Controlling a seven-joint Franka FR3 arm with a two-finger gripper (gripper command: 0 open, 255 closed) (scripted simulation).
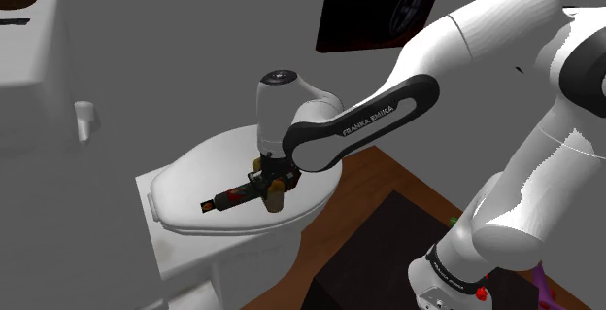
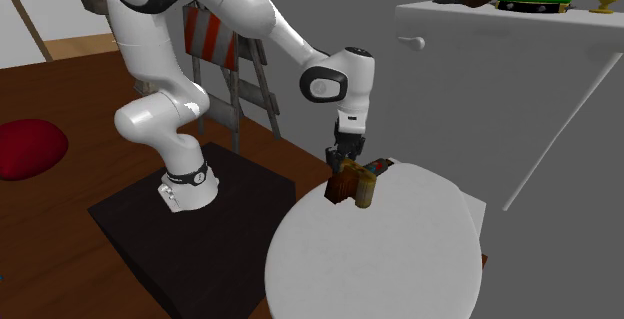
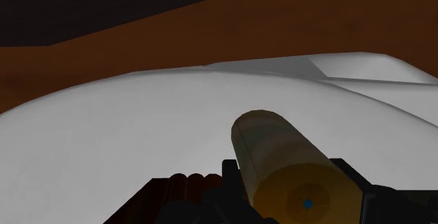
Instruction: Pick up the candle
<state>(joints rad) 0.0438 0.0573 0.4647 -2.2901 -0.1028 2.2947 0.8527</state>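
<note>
We see the black gripper (image 1: 269, 184) above the white toilet lid (image 1: 194, 174), its fingers pinching the tan cylindrical candle (image 3: 277, 156) from both sides. The candle is over the lid's edge nearest the stand; we cannot tell whether it touches the lid. A dark red-and-black object (image 1: 221, 201) lies just beside it.

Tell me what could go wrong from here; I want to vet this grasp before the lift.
1. The candle is a smooth cylinder clasped by the pincer; it could slip or swivel as it lifts.
2. A dark red-and-black object lies right beside the pincer on the toilet lid; the lift might drag it off.
3. If dropped, the candle could roll down the rounded lid.
</note>
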